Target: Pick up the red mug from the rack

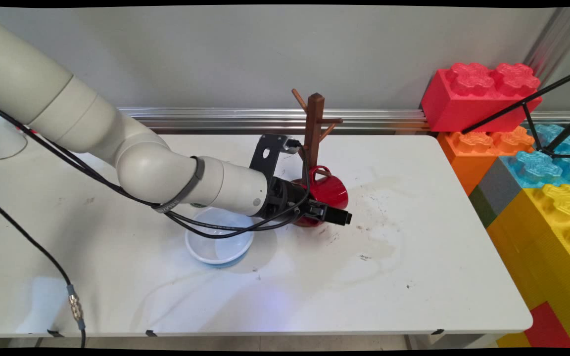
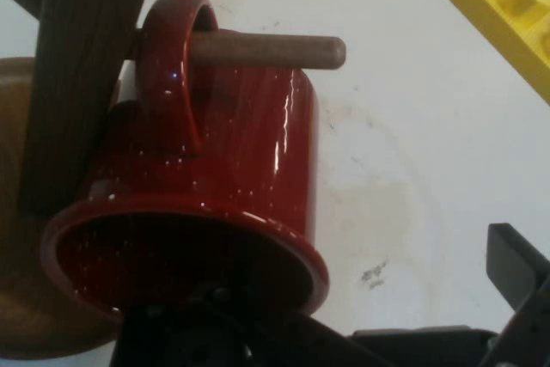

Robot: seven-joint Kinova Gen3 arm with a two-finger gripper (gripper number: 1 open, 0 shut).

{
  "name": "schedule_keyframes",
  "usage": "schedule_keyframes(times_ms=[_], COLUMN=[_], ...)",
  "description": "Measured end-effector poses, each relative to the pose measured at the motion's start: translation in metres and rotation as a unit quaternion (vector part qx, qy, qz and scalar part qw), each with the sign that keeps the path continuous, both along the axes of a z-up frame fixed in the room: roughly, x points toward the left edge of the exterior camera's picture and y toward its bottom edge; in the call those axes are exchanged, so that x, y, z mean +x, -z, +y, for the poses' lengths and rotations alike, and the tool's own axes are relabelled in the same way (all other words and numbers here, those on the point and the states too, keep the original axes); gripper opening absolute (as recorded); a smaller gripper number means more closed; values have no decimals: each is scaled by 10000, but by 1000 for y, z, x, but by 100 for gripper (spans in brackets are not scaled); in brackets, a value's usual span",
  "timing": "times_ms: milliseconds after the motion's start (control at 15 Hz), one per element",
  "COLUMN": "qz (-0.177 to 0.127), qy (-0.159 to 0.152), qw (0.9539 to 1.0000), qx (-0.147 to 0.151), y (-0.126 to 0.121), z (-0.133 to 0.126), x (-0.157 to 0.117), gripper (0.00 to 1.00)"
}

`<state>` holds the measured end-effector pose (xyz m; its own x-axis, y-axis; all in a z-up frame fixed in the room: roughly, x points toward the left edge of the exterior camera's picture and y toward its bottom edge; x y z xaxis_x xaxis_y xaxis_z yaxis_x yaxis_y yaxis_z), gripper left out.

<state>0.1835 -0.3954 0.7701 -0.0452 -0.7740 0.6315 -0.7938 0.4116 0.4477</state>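
Hanging by its handle on a lower peg of the wooden mug tree, glossy speckled red mug | pincer at mug's 6 o'clock, one finger inside rim, jaws spread | white bowl at pincer's 8 o'clock on worktop

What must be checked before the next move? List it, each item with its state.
1. Handle of the glossy red speckled mug looped over the round wooden peg: ok.
2. Brown wooden mug tree upright: ok.
3. Black end effector open at the mug's rim: ok.
4. End effector touching the mug: cannot tell.
5. Round white bowl with blue outside apart from the mug tree: ok.
6. Drooping black cable clear of the bowl: cannot tell.
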Motion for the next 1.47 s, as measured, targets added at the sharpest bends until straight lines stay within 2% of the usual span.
schedule_keyframes(times_ms=[1267, 1333, 1467], qz=[233, 237, 248], qy=[-240, -253, -276], qw=[9994, 9994, 9993], qx=[33, 37, 49], y=[8, 9, 9], z=[-9, -9, -10], x=[-1, 0, 1], gripper=[100, 0, 0])
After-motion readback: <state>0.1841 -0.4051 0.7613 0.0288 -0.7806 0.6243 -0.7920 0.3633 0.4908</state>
